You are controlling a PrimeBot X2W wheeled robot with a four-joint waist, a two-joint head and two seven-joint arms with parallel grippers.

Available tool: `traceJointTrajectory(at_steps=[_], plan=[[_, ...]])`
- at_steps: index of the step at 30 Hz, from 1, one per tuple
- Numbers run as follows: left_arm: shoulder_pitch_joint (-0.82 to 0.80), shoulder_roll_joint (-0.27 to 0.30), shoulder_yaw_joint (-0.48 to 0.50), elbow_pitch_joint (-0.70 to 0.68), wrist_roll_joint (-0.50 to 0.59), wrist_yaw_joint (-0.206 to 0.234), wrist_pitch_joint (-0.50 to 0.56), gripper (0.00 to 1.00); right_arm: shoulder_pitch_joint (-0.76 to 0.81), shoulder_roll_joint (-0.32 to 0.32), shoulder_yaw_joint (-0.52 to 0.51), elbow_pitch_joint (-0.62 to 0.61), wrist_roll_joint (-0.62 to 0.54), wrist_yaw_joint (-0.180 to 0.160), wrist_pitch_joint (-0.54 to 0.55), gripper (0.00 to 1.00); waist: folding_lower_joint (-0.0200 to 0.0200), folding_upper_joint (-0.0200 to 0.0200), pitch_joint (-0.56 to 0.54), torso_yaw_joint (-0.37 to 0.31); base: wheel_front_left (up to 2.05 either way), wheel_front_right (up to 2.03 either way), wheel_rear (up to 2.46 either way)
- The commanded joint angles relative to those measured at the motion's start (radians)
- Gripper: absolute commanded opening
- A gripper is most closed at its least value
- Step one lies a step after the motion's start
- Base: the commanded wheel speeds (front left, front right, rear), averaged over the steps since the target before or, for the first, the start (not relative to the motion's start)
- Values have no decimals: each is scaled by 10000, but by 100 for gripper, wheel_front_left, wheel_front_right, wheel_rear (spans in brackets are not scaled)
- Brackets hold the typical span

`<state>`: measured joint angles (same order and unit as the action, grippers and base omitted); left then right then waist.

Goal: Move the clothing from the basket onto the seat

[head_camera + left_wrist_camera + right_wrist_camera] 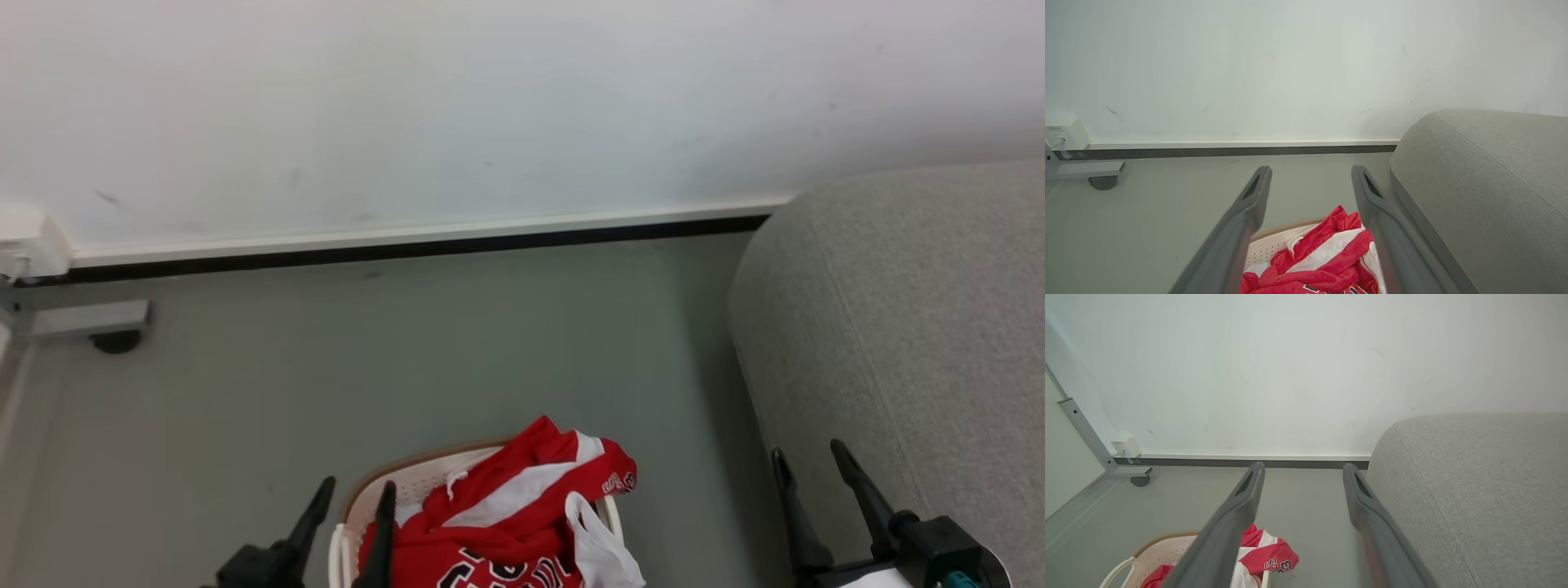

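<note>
"Head view: the clothing (506, 514) heaps in the basket (412, 483) on the floor (326, 367), a fold hanging over its rim. Left claw (357, 486) and right claw (808, 451) both gape wide, empty."
"Risks?"
"A claw could snag the rim and tip it; slippery fabric might drop short of the seat (898, 327). A caster (117, 341) by the wall (490, 122) stands well apart."

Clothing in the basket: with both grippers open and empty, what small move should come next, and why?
Probably lower the left gripper onto the clothing: its open jaws frame the red heap in the basket, and nothing is held. The right gripper, also open, stands farther off, by the seat.
</note>
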<state>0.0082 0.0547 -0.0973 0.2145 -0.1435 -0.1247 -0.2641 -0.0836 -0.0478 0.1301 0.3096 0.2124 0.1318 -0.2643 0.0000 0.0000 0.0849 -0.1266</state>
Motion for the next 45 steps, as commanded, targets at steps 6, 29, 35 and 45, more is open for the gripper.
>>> traceJointTrajectory(at_steps=[6, 29, 35, 45], plan=[[-1078, 363, -982, 1280, 34, -60, -7, 100, -400, -37, 271, -380, 245, -21, -4, 100, 0, 0, 838, -743, 0, 0, 0], [-5423, 1800, -3594, 7024, -257, 10, 2570, 100, -2165, -36, 1367, -2095, 1389, -21, -4, 100, 0, 0, 4876, -2673, 0, 0, 0], [-6126, 2011, -3723, 7710, -175, 18, 2747, 100, -2370, -34, 1336, -2352, 1484, -21, -4, 100, 0, 0, 5718, -2757, 0, 0, 0], [-6618, 1694, -4190, 8725, -356, -44, 2470, 0, -2545, -34, 1241, -2219, 1198, -21, -4, 100, 0, 0, 5887, -2658, 0, 0, 0]])
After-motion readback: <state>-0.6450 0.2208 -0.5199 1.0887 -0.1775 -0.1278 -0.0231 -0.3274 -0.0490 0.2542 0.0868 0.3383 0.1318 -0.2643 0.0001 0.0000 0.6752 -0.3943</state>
